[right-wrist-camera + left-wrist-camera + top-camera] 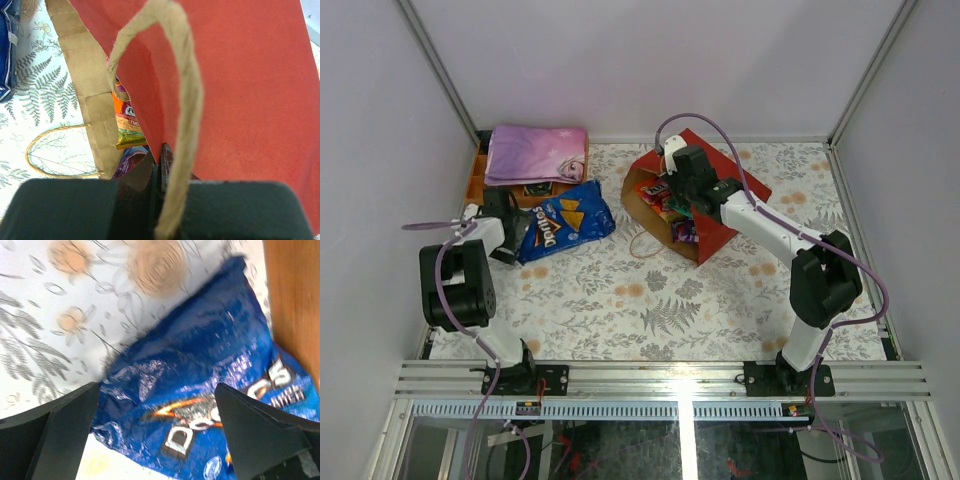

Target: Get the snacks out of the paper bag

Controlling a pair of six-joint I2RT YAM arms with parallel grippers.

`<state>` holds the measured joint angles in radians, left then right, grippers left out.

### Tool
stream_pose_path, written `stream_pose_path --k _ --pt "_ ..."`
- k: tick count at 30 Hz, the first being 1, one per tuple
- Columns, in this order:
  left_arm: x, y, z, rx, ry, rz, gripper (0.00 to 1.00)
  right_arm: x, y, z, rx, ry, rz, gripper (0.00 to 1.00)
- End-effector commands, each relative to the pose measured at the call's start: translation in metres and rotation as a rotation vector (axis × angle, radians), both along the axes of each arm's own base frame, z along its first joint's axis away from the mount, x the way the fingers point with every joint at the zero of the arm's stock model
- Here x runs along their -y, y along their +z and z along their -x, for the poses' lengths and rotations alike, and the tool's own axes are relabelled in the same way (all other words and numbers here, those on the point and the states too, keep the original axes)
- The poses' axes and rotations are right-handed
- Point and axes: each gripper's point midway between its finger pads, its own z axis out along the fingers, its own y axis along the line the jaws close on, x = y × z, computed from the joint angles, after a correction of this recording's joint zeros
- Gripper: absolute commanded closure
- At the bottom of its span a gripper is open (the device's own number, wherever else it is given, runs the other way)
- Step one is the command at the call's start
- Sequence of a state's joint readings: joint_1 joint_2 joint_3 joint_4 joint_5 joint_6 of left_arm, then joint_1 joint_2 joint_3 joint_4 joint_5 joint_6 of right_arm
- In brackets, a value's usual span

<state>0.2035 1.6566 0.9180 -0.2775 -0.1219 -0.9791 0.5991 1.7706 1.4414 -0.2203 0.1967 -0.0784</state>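
The red paper bag [725,195] lies on its side at the back right, its brown-lined mouth facing left. Small snack packets [670,205] in orange, purple and green show in the mouth. My right gripper [667,168] is shut on the bag's upper edge; the right wrist view shows the jaws [164,150] pinching the red paper [240,90], with a string handle [187,100] looped in front and packets [127,120] inside. The blue Doritos bag [565,222] lies flat on the table at the left. My left gripper [508,243] is open just above its left end [200,390].
A folded purple-pink cloth [535,152] lies on an orange tray [475,182] at the back left, just behind the Doritos bag; the tray's edge shows in the left wrist view [295,300]. The bag's second string handle [645,245] lies on the floral tablecloth. Walls enclose three sides.
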Motion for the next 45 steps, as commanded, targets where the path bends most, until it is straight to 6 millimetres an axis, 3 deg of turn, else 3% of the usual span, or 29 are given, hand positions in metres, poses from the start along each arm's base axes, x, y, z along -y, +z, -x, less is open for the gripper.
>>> stream_pose_path --k 1,8,11,14,17,19,22,25,28,33,35,39,45 --pt "-0.047 -0.004 0.031 -0.174 0.222 -0.165 0.00 -0.012 0.037 -0.001 0.062 0.024 -0.089 0.98" --pt "-0.082 -0.010 0.057 -0.278 0.393 -0.196 0.00 -0.010 0.041 0.001 0.065 0.024 -0.091 0.98" --pt "-0.088 0.015 0.053 -0.208 0.392 -0.219 0.00 -0.010 0.044 0.002 0.072 0.024 -0.095 0.98" --pt "-0.073 0.058 0.039 -0.071 0.334 -0.253 0.01 -0.011 0.044 0.002 0.070 0.026 -0.100 0.98" --pt "-0.036 0.097 0.023 0.057 0.266 -0.259 0.00 -0.013 0.041 0.002 0.062 0.031 -0.104 0.97" --pt "-0.018 0.108 0.015 0.108 0.258 -0.199 0.00 -0.014 0.039 0.001 0.055 0.033 -0.105 0.98" --pt "0.003 0.096 0.004 0.089 0.241 -0.055 0.00 -0.014 0.039 0.003 0.052 0.035 -0.105 0.97" --pt "0.011 0.076 -0.004 0.052 0.239 0.048 0.00 -0.012 0.043 0.004 0.061 0.032 -0.106 0.97" --pt "0.001 0.065 -0.013 0.101 0.214 0.113 0.00 -0.011 0.046 0.006 0.068 0.032 -0.108 0.98" --pt "-0.022 0.081 -0.033 0.224 -0.007 -0.007 0.02 -0.015 0.045 0.007 0.060 0.051 -0.126 0.97" --pt "-0.029 0.079 -0.034 0.224 -0.081 -0.076 0.08 -0.017 0.043 0.008 0.052 0.057 -0.130 0.97" --pt "-0.037 0.060 -0.036 0.236 -0.170 -0.181 0.28 -0.020 0.045 0.010 0.049 0.068 -0.141 0.97" --pt "-0.047 0.027 -0.038 0.132 -0.255 -0.219 0.40 -0.017 0.050 0.011 0.060 0.064 -0.144 0.97"
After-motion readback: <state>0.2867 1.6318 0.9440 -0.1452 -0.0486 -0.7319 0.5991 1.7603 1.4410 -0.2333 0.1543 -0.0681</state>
